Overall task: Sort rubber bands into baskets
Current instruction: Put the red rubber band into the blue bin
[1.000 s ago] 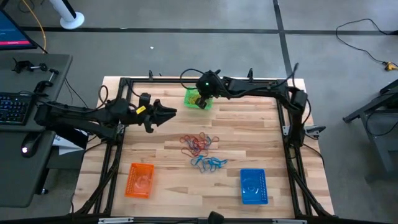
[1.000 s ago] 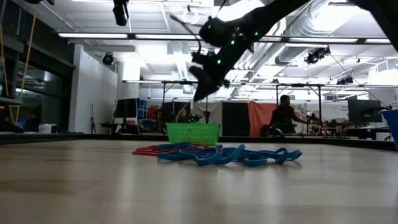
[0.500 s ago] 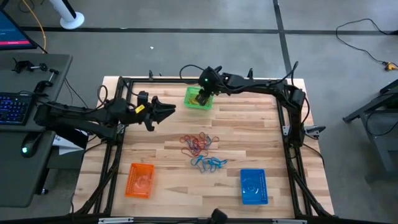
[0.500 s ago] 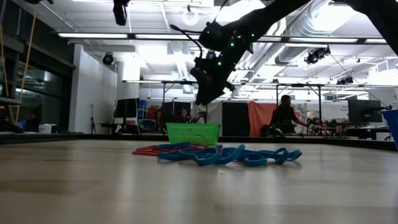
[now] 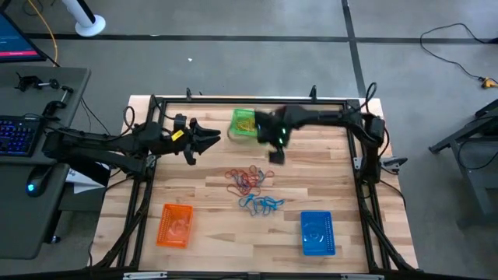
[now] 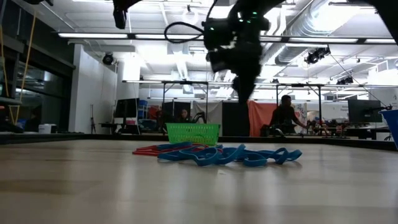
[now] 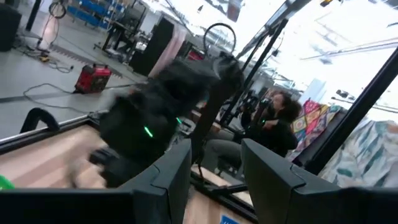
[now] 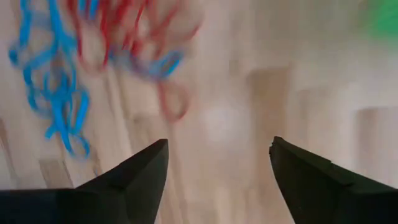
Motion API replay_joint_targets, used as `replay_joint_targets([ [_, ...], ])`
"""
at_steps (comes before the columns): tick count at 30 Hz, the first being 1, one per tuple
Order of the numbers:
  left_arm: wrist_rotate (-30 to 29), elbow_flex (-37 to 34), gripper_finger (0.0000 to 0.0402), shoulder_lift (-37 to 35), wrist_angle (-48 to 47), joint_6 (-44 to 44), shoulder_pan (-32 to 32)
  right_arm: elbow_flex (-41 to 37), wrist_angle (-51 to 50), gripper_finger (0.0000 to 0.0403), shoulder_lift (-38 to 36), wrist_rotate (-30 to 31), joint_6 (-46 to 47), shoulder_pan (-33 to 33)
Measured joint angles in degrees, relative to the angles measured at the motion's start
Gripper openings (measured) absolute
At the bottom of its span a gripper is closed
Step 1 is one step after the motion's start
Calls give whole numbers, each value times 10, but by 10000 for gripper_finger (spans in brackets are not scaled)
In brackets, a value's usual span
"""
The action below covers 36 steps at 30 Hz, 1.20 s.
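Rubber bands [image 5: 250, 180] below right claw [image 5: 276, 154], fingers spread, empty, arm angled down

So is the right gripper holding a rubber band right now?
No, in the right wrist view the right gripper is open with nothing between its fingers, and the red and blue rubber bands lie on the table beyond it.

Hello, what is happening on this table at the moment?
A two-armed robot is sorting rubber bands into baskets. The right pincer is open and empty, between the green basket and the red and blue pile. The left pincer waits open at the left. The orange basket and blue basket stand near the front edge.
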Motion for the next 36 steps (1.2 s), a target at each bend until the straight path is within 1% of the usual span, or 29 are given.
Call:
replay_joint_targets([
  [2,0,0,131,0,-9,2,0,-53,48,252,-16,-3,1,29],
  [4,0,0,131,0,-20,8,0,-87,107,242,-25,9,0,58],
  [7,0,0,131,0,-24,22,0,-109,172,228,-25,46,-25,94],
  [10,0,0,131,0,-25,30,0,-113,199,218,-13,76,-66,114],
  [13,0,0,131,0,-26,37,0,-114,199,212,5,100,-86,120],
  [17,0,0,131,0,-30,41,0,-114,196,211,25,101,-94,119],
  [22,0,0,131,0,-31,39,0,-118,209,211,46,101,-135,119],
  [31,0,0,131,0,-33,-12,0,-115,218,209,79,100,-152,123],
  [33,0,0,131,0,-33,-21,0,-115,219,198,80,114,-151,129],
  [34,0,0,131,0,-33,-24,0,-115,219,187,80,124,-152,133],
  [36,0,0,131,0,-33,-30,0,-116,217,151,80,135,-152,139],
])
